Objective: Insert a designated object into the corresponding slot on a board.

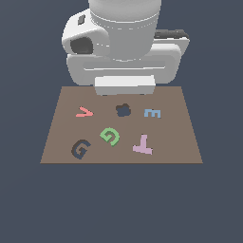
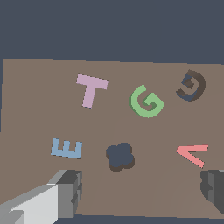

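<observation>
While my gripper hangs with its fingers spread wide and nothing between them, I see the flat matte light-green G lying loose on the smooth brown board, tilted, just beside the dark G-shaped recess and near the flower-shaped hole

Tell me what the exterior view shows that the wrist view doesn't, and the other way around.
Only the exterior view shows the white arm body looming over the board's far edge, and the whole board outline. Only the wrist view shows the fingertips, spread wide apart above the board with nothing between them. Both show the brown board, green G piece, dark G-shaped slot, flower-shaped hole, pink T, blue E and red V.
</observation>
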Controlling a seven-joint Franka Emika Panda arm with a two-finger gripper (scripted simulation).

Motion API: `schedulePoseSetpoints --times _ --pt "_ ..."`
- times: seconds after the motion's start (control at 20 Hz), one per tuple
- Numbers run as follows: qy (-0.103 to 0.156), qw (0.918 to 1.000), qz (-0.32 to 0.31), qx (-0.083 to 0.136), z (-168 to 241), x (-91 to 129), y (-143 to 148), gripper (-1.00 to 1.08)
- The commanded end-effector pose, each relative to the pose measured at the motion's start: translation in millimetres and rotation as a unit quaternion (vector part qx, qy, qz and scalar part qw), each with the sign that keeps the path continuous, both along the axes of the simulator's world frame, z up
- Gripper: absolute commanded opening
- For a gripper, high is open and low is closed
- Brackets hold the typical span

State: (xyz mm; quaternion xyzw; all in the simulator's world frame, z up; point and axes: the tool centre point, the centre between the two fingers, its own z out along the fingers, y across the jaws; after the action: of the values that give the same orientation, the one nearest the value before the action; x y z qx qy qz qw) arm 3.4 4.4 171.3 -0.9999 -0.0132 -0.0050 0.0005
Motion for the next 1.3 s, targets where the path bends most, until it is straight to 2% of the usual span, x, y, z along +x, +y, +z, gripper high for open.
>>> schedulePoseSetpoints --times 0.0,0.4,0.8,1.05,1.25 --pt "0.0 1.0 0.0 0.0 0.0 0.0 0.0 1.0" --pt "0.0 0.9998 0.02 0.0 -5.7 2.0 -3.0 1.0" --pt "0.001 0.9968 0.08 0.0 -23.4 8.9 -11.6 1.0" --pt "0.001 0.9902 0.14 0.0 -40.9 16.8 -19.3 1.0" --pt "0.002 0.9797 0.201 0.0 -59.0 26.0 -26.0 1.0"
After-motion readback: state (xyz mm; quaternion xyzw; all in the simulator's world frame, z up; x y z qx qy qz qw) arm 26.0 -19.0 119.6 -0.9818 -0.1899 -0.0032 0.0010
